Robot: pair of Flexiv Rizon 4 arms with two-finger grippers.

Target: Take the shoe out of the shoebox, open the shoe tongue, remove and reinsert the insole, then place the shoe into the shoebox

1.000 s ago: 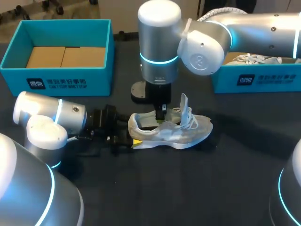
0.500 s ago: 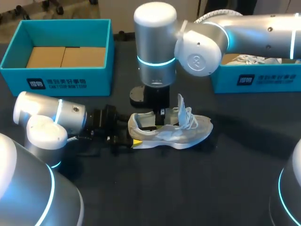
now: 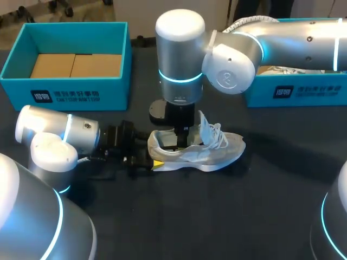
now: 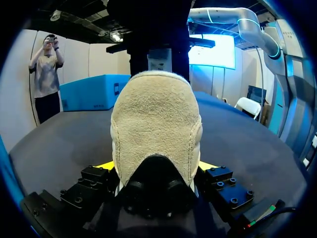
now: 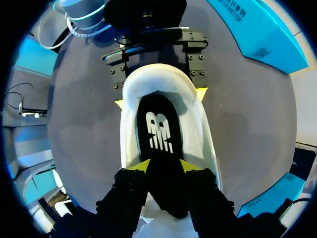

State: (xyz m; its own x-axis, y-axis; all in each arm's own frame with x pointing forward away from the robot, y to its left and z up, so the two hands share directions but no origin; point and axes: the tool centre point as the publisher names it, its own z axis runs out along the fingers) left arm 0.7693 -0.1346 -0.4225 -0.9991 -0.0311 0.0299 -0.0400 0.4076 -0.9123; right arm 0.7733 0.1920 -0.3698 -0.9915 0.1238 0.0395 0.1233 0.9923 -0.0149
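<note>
A pale grey sneaker [image 3: 219,151] lies on the dark table, toe to the right, with its tongue [image 3: 205,124] raised. My left gripper [image 3: 147,160] lies low at the heel; in the left wrist view the suede heel [image 4: 156,114] sits between its yellow fingertips [image 4: 105,165], which touch it from both sides. My right gripper [image 3: 184,134] points straight down into the shoe's opening. In the right wrist view its fingers [image 5: 141,166] stand slightly apart just over the black insole [image 5: 159,124], which lies flat inside the shoe [image 5: 130,124].
A teal box [image 3: 70,89] with a cardboard insert stands at the back left. A second teal box [image 3: 293,92], holding something white, stands at the back right under my right arm. A black round mount [image 3: 158,110] sits just behind the shoe.
My right gripper's fingers have parted after being shut a second ago. The tongue has sunk a little lower and to the left. The left arm has not moved.
</note>
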